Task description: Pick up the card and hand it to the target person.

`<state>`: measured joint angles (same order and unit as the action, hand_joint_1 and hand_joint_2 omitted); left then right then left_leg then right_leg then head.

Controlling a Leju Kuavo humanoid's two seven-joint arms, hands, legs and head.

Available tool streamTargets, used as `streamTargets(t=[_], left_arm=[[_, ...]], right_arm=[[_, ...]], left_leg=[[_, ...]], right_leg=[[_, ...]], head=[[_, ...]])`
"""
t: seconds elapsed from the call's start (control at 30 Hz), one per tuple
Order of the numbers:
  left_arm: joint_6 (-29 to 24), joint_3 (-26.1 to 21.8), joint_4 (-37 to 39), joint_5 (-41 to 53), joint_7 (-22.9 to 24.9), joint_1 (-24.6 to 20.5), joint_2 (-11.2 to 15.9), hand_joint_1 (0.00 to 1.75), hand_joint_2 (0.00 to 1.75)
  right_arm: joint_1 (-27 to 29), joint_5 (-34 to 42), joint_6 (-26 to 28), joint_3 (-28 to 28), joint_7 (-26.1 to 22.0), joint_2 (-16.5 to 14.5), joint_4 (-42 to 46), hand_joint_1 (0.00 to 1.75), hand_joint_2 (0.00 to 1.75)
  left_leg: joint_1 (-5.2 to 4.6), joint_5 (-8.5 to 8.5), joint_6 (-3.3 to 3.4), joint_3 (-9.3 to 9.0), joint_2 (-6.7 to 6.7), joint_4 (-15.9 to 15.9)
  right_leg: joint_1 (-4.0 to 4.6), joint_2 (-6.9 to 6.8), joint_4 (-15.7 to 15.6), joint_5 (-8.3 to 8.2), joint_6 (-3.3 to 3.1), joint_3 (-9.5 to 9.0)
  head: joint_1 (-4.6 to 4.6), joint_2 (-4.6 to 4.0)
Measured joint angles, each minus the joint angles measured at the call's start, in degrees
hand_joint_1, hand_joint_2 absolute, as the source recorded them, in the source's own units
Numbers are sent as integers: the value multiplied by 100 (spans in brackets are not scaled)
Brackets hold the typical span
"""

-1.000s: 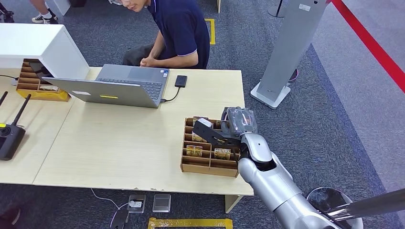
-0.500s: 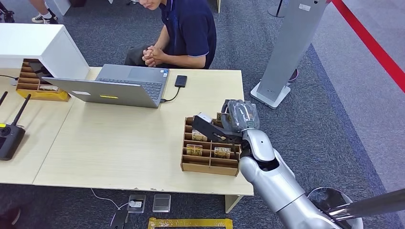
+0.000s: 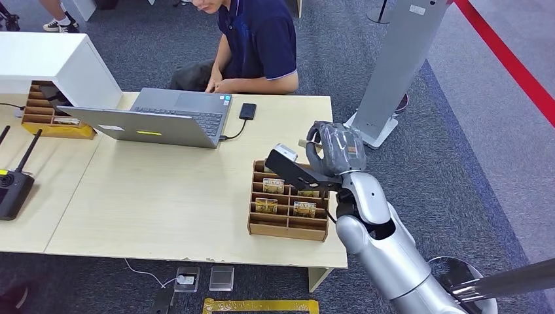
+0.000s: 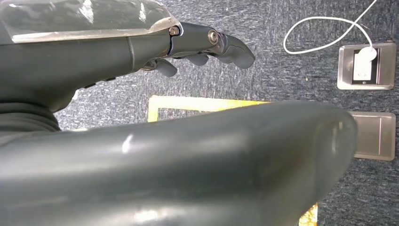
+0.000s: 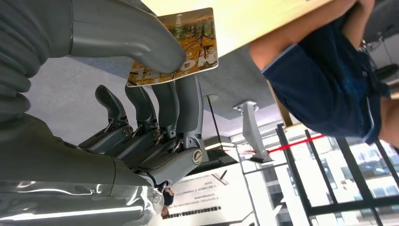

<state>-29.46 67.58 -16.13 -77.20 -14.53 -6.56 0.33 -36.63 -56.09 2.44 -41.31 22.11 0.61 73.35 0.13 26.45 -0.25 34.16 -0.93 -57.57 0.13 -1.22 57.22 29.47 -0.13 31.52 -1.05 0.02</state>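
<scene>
On your far left, a black remote with two antennas [image 3: 14, 183] lies on the neighbouring table. Behind it a white box [image 3: 49, 62] sits over a wooden rack [image 3: 46, 118]. Next comes the open grey laptop [image 3: 163, 118], its cable running to a small black device [image 3: 247, 110] near the far edge of the light wooden table [image 3: 163, 196]. A person in a dark blue shirt [image 3: 258, 39] sits behind that far edge, hands close to the laptop's back.

Right of the table's middle you have the wooden card rack [image 3: 288, 203], a grid of compartments with several cards standing in them; it sits near the front right corner. The laptop and the black device lie on the table between this rack and the person.

Above the rack's far right part is your right hand [image 3: 307, 171], with the silver arm coming up from the lower right. It is clamped on the card [image 5: 181, 44]: the right wrist view shows the thick thumb pressing on the printed face and the dark fingers [image 5: 160, 108] behind it. The card is lifted clear of the compartments. Its face is a yellow-orange picture, and its long axis lies across the thumb, sticking out past the thumb tip toward the person's side.

Beyond the table on the right, a grey stand [image 3: 393, 72] rises from the carpet, and a red line [image 3: 510, 59] crosses the floor.

Your left hand [image 4: 202, 44] hangs over the carpet with fingers extended, slightly curled, holding nothing.
</scene>
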Motion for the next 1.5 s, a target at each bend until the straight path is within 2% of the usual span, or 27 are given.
streamTargets(t=[0.17, 0.33, 0.4, 0.57, 0.83, 1.03, 1.27, 1.5], left_arm=[[16, 0, 0, 0, -20, 0, 0, 0, 0], [49, 1, 0, 19, -34, -4, 0, 0, 0], [61, 3, 0, 49, -56, -7, -1, 0, 0], [76, 8, 0, 113, -92, -11, -2, 0, 0], [50, 41, 0, 129, -97, -19, 2, 0, 0], [-36, 58, 0, 127, -98, -28, 20, 0, 0], [-148, 63, 0, 114, -79, -29, 65, 0, 0], [-212, 66, 0, 108, -47, -29, 114, 0, 0]], right_arm=[[-6, 161, 241, 131, -173, 63, 309, 148, 175], [-204, 267, 587, 250, -501, 59, 258, 149, 175], [-373, 268, 803, 278, -709, 19, 58, 151, 175], [-806, 197, 1256, 292, -1057, -165, -694, 171, 175], [-1314, 82, 1848, 262, -1575, -574, -1855, 165, 175], [-1550, -84, 2144, 218, -1696, -941, -2579, 158, 175], [-1649, -133, 2189, 167, -1774, -1269, -3251, 153, 175], [-1693, -206, 2166, 110, -1572, -1463, -3671, 153, 175]], left_leg=[[0, 0, 0, 0, 1, 0], [0, 0, 0, 1, 1, 0], [0, 0, 0, 2, 1, 0], [0, 0, 0, 2, 2, 0], [0, 0, 0, 4, 2, 0], [0, 0, 0, 4, 1, 0], [0, -1, 0, 4, 2, 0], [0, -1, 0, 4, 2, 0]], right_leg=[[0, 0, 0, 0, 0, -1], [0, -1, 1, 0, 0, -2], [0, 0, 1, 0, 0, -2], [0, -2, 1, 0, 0, -2], [1, -2, 2, 0, 0, -1], [1, -2, 2, 1, -1, 0], [1, -2, 2, 1, -1, -1], [1, -2, 2, 1, -1, 0]], head=[[-1, 1], [-1, 1], [-1, 1], [-2, 1], [1, 1], [0, 0], [0, 1], [-1, 0]])
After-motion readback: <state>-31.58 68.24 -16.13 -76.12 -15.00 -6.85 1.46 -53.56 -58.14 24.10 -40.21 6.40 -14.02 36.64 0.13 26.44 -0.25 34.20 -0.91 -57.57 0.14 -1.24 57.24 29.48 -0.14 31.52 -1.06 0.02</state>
